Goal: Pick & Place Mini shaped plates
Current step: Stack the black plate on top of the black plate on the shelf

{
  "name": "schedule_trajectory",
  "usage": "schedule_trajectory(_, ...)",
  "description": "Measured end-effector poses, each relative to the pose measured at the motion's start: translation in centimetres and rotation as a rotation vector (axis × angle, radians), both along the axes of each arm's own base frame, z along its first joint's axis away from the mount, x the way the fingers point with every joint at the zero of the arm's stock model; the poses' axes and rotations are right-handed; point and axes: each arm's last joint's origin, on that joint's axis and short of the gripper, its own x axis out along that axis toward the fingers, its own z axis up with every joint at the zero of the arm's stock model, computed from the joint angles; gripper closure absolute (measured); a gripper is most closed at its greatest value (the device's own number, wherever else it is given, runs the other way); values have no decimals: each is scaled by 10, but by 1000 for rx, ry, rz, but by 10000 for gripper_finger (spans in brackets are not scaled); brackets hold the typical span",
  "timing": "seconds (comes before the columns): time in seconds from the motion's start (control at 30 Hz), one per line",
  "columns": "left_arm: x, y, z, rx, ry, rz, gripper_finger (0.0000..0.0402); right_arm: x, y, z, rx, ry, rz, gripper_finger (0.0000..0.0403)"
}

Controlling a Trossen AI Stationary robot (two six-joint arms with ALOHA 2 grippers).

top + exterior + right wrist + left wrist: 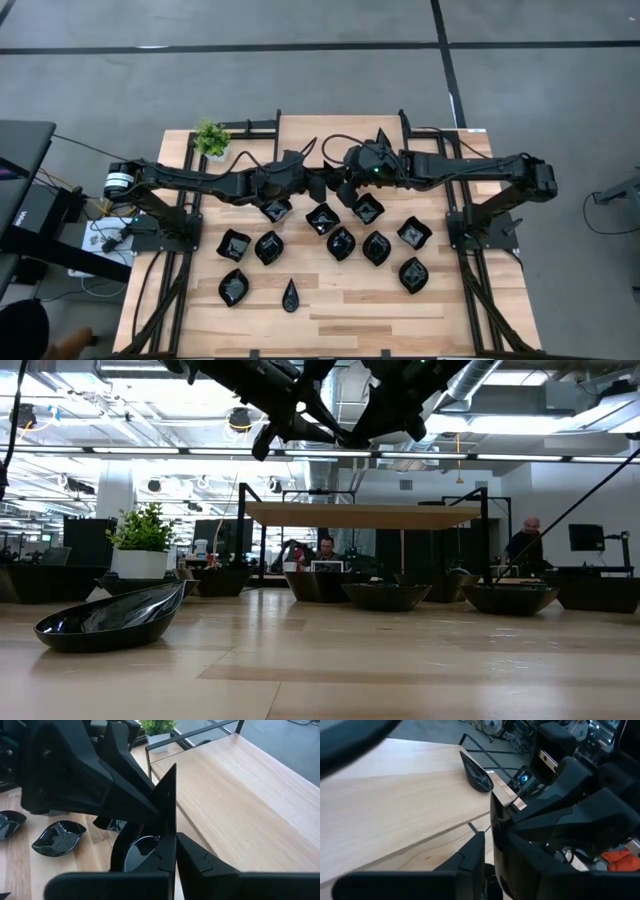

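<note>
**A:** What does the right gripper (pixel 346 190) have?

**B:** Its own wrist view shows it best. The two dark fingers are clamped together on a small glossy black dish (pixel 169 802), seen edge-on and standing upright. The left gripper (pixel 318 186) is right against that dish, but I cannot tell whether it is gripping.

**A:** And from above?

**B:** There the dish is lost between the two grippers, which meet nose to nose above the back middle of the pale wooden table (pixel 400 322). That view shows the eleven other black dishes (pixel 340 242) spread below them, with a teardrop one (pixel 290 295) nearest the front and a small green potted plant (pixel 211 138) at the back left corner.

**A:** The table-level view?

**B:** It shows both grippers up high, clear of the tabletop.
</note>
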Motion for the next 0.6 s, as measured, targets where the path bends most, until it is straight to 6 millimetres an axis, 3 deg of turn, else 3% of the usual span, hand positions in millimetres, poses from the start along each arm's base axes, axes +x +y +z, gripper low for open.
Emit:
schedule_trajectory(0.27,0,0,0,93,64,-54,315,-2,0,2,-6,-4,-8,402)
schedule_trajectory(0.6,-9,7,11,190,104,-28,315,-22,-6,8,-48,68,-116,403)
